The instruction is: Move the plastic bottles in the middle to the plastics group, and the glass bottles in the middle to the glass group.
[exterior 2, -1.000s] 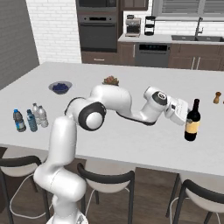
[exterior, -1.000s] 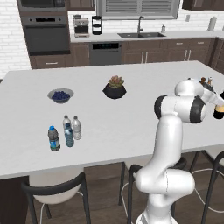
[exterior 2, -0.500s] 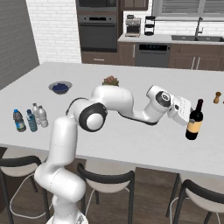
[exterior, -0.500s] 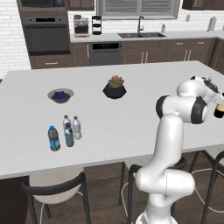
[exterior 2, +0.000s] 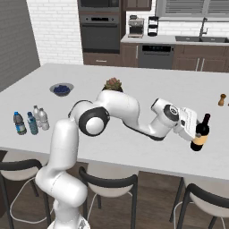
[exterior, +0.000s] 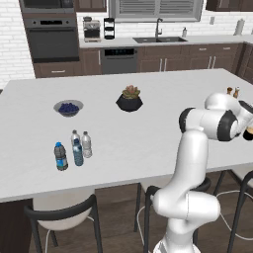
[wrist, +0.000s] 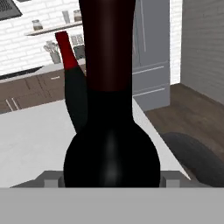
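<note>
Gripper (exterior 2: 197, 134): jaws spread wide either side of dark glass bottle (exterior 2: 200, 133), contact not discernible; bottle glossy, near-black, bulbous-shouldered, narrow dark-red neck, upright toward three o'clock on white countertop (exterior 2: 134, 89).

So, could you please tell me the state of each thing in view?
dark glass bottle: upright, clasped by the gripper.
gripper: shut on the bottle's body.
water bottles: four, upright, capped, clustered together.
brown wooden mills: upright on the counter.
bowl: upright, holding dark blue fruit.
</note>
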Available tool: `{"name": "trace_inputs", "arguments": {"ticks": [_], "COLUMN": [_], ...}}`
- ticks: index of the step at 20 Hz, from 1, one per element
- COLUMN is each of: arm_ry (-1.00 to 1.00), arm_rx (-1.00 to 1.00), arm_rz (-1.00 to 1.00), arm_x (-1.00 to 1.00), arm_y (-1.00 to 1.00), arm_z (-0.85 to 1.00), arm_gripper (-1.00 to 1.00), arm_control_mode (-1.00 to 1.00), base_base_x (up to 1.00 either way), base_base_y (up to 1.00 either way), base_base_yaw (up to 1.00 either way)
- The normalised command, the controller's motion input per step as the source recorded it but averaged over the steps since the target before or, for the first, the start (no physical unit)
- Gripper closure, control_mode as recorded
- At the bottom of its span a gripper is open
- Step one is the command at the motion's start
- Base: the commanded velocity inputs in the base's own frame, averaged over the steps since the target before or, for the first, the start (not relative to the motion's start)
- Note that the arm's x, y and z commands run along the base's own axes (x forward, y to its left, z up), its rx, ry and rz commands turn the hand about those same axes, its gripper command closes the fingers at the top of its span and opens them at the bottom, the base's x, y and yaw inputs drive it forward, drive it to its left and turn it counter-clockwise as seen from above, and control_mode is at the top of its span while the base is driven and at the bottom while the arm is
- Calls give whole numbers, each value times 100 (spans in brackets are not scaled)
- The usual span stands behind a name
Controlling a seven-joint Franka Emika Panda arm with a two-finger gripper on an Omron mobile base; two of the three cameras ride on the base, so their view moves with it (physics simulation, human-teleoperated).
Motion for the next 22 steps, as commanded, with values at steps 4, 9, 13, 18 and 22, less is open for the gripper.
{"name": "trace_inputs", "arguments": {"ticks": [4, 9, 13, 18, 22], "arm_ry": [-6, -4, -7, -2, 0], "arm_rx": [-11, -11, -4, 0, 0], "arm_rz": [0, 1, 2, 0, 0], "arm_x": [-19, -2, 0, 0, 0], "arm_y": [-21, -26, 0, 0, -12], "arm_z": [-10, 0, -1, 0, -3], "arm_gripper": [100, 100, 100, 100, 100], "arm_control_mode": [-100, -100, -100, -100, -100], "base_base_x": [0, 0, 0, 0, 0], "base_base_y": [0, 0, 0, 0, 0], "base_base_yaw": [0, 0, 0, 0, 0]}}
